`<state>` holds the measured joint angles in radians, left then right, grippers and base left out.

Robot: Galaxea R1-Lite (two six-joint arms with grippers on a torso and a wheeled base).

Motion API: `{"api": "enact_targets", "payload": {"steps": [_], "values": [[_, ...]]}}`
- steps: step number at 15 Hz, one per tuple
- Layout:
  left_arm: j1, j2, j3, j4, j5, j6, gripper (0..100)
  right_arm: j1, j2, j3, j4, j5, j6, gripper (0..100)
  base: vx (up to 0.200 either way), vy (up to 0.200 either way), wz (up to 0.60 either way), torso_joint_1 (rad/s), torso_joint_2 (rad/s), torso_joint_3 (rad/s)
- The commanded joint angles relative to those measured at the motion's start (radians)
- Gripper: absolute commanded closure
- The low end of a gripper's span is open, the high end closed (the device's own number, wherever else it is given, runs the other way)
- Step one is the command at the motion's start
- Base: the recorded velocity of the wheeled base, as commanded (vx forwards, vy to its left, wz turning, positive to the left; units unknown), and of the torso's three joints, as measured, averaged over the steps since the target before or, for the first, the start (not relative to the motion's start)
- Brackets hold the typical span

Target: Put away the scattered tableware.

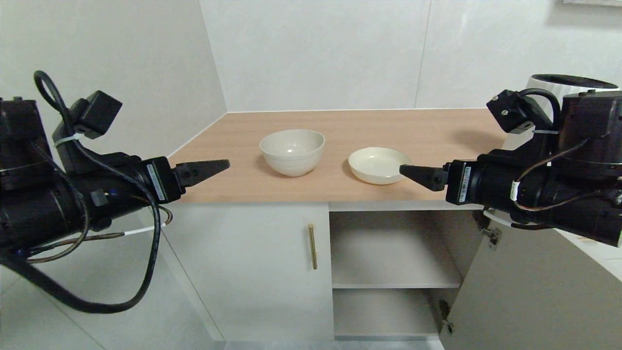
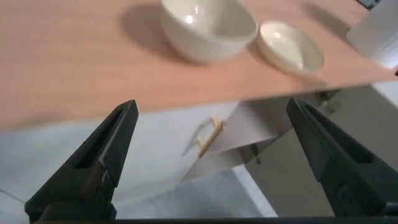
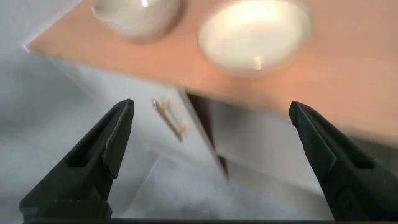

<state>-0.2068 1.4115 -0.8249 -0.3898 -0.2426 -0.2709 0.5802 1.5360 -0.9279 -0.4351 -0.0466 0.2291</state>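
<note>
Left jaws: gaping wide, gripping nothing, hanging off the left front corner of the worktop [image 1: 350, 124].
Right jaws: also gaping wide and gripping nothing, hovering before the worktop's front edge, near the dish [image 1: 379, 165].
Bowl [image 1: 292, 151]: sitting upright on the worktop, near the front edge.
Dish: lying just right of the bowl, not touching it.
Cupboard [image 1: 252, 272]: standing under the worktop, its right door [image 1: 525, 291] hanging open, a shelf [image 1: 396, 282] showing inside.

No legible text, numbers or signs on anything here.
</note>
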Motion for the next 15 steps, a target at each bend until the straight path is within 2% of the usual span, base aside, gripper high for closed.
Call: {"api": "enact_targets", "payload": {"steps": [1, 3, 5, 6, 7, 8, 9, 10, 12, 13, 14, 15], "values": [[-0.005, 0.083, -0.037, 0.0, 0.0, -0.001, 0, -0.008, 0.053, -0.012, -0.019, 0.001, -0.011, 0, 0.0, 0.0, 0.0, 0.193, -0.47, -0.271], [-0.011, 0.187, -0.129, 0.003, 0.005, -0.001, 0, -0.037, 0.099, -0.023, -0.105, 0.002, -0.022, 0, 0.0, 0.0, 0.0, 0.166, -0.39, -0.222], [-0.025, 0.253, -0.232, 0.063, 0.012, -0.001, 0, -0.072, 0.159, -0.055, -0.163, 0.001, -0.099, 0, 0.0, 0.0, 0.0, 0.054, -0.12, -0.073], [-0.028, 0.271, -0.292, 0.146, 0.028, -0.001, 0, -0.077, 0.191, -0.106, -0.148, -0.013, -0.109, 0, 0.0, 0.0, 0.0, 0.0, 0.0, 0.0], [-0.048, 0.287, -0.396, 0.316, 0.077, -0.001, 0, -0.077, 0.216, -0.206, -0.031, -0.082, -0.086, 0, 0.0, 0.0, 0.0, 0.0, 0.0, 0.0], [-0.063, 0.296, -0.468, 0.433, 0.112, -0.001, 0, -0.074, 0.222, -0.262, 0.088, -0.13, -0.034, 0, 0.0, 0.0, 0.0, 0.0, 0.0, 0.0], [-0.072, 0.313, -0.517, 0.494, 0.132, -0.014, 0, -0.074, 0.228, -0.327, 0.19, -0.157, 0.016, 0, 0.0, 0.0, 0.0, 0.0, 0.0, 0.0], [-0.083, 0.327, -0.536, 0.488, 0.141, -0.07, 0, -0.074, 0.227, -0.359, 0.231, -0.174, 0.052, 0, 0.0, 0.0, 0.0, 0.0, 0.0, 0.0], [-0.088, 0.377, -0.626, 0.465, 0.177, -0.212, 0, -0.076, 0.225, -0.373, 0.236, -0.222, 0.068, 0, 0.0, 0.0, 0.0, 0.0, 0.0, 0.0], [-0.1, 0.412, -0.674, 0.465, 0.241, -0.257, 0, -0.074, 0.231, -0.376, 0.236, -0.271, 0.068, 0, 0.0, 0.0, 0.0, 0.0, 0.0, 0.0], [-0.1, 0.412, -0.674, 0.465, 0.241, -0.257, 0, -0.074, 0.231, -0.376, 0.236, -0.271, 0.068, 0, 0.0, 0.0, 0.0, 0.0, 0.0, 0.0], [-0.138, 0.501, -0.751, 0.462, 0.431, -0.289, 0, -0.069, 0.243, -0.382, 0.231, -0.329, 0.068, 0, 0.0, 0.0, 0.0, 0.0, 0.0, 0.0]]}}
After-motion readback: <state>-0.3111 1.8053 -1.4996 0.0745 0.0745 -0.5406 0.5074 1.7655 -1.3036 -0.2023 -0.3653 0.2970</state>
